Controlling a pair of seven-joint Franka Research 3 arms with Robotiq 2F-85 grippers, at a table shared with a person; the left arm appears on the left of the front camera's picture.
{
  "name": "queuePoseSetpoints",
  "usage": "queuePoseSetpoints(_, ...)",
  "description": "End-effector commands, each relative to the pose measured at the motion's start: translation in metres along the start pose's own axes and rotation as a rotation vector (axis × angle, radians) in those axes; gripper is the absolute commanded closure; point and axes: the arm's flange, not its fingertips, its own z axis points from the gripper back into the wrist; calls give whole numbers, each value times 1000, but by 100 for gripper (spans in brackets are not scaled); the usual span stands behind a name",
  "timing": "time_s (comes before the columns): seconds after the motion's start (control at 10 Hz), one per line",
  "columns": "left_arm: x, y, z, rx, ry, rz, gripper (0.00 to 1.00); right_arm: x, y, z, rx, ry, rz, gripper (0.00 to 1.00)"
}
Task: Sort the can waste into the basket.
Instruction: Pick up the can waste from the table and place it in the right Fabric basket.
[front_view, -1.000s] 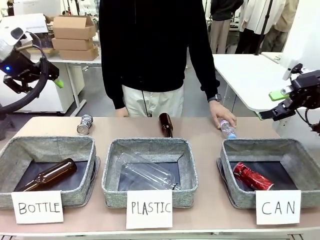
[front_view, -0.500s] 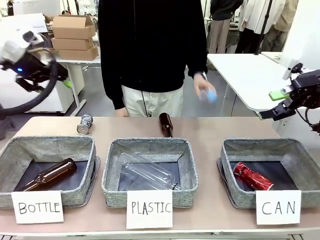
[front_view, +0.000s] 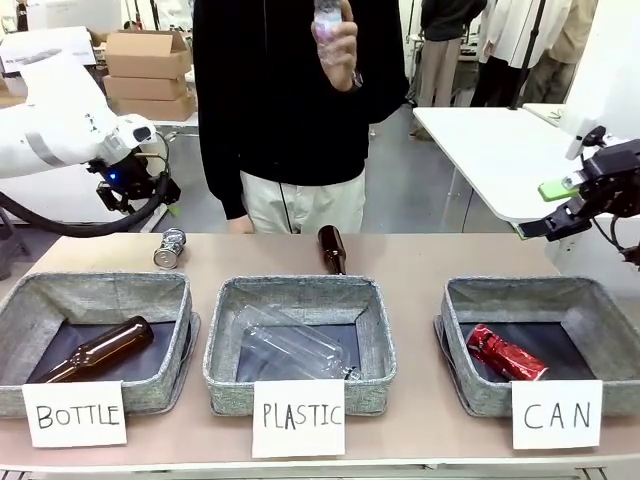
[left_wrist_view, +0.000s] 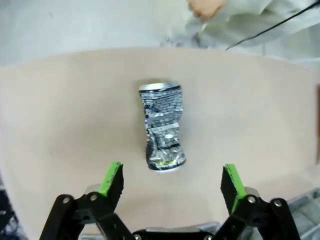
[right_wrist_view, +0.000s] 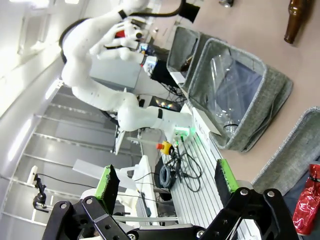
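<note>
The crushed silvery can lies on its side on the bare counter, at the far left, just behind the basket signed "BOTTLE". In the left wrist view this can sits ahead of the left end effector, centred between its two green pads. The fingers are spread wide and touch nothing. From the front, the left end effector hangs above and just behind the can, clear of the counter.

The red can rests tilted on the dark lining of the grey basket with the "CAN" sign, at the counter's right end. The right end effector is held off to the right, above and behind that basket, with its fingers released and holding nothing.

A brown glass bottle lies in the "BOTTLE" basket. A clear plastic bottle lies in the middle basket signed "PLASTIC". A second brown bottle lies on the counter behind the middle basket. The person across the counter holds a small plastic bottle raised in one hand.
</note>
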Motion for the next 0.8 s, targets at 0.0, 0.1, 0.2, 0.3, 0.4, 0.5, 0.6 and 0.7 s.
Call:
queuePoseSetpoints(0.0,24,-1,-18,29,105,1,0,2,5,1,-9,0,-19,0)
queuePoseSetpoints(0.1,27,2,-43,28,153,-6,0,2,5,1,-9,0,-19,0)
queuePoseSetpoints(0.2,30,2,-56,26,145,-6,0,2,5,1,-9,0,-19,0)
queuePoseSetpoints(0.3,32,2,-66,26,149,-2,0,2,5,1,-9,0,-19,0)
queuePoseSetpoints(0.4,32,0,-73,28,164,-5,0,2,5,1,-9,0,-19,0)
queuePoseSetpoints(0.5,32,-1,-81,23,179,2,0,2,5,1,-9,0,-19,0)
queuePoseSetpoints(0.6,31,-2,-88,39,190,13,0,2,5,1,-9,0,-19,0)
queuePoseSetpoints(0.7,29,-4,-93,54,205,20,0,2,5,1,-9,0,-19,0)
